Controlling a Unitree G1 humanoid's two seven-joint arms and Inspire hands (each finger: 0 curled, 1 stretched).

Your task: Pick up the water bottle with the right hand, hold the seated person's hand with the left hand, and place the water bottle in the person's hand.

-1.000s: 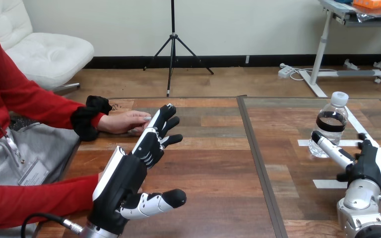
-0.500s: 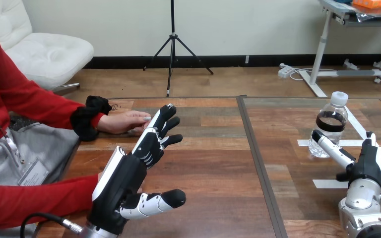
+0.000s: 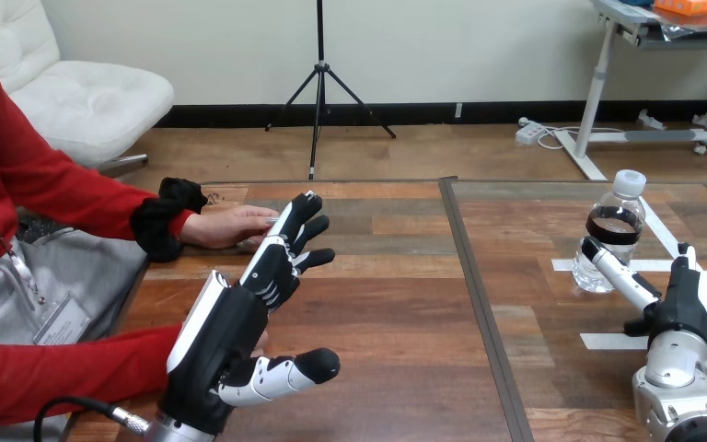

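Observation:
A clear water bottle point(image 3: 611, 232) with a white cap and a dark band stands upright at the table's right. Just in front of it is my right hand point(image 3: 689, 302), open, with one straight finger point(image 3: 615, 270) reaching up to the bottle's middle. I cannot tell whether it touches. At the left, my left hand point(image 3: 231, 333) is raised and open, its straight fingers point(image 3: 287, 241) pointing at the person's hand point(image 3: 227, 226), which lies flat on the table. My fingertips overlap the person's fingertips in the view; contact is unclear.
White tape strips point(image 3: 608, 341) mark the table around the bottle and my right hand. A dark seam point(image 3: 475, 296) runs down the table's middle. The person's other arm, in a red sleeve point(image 3: 64, 368), lies along the lower left beside my left forearm.
My left hand has barely moved. My right hand has edged a little to the right. The bottle and the person's hand have stayed put.

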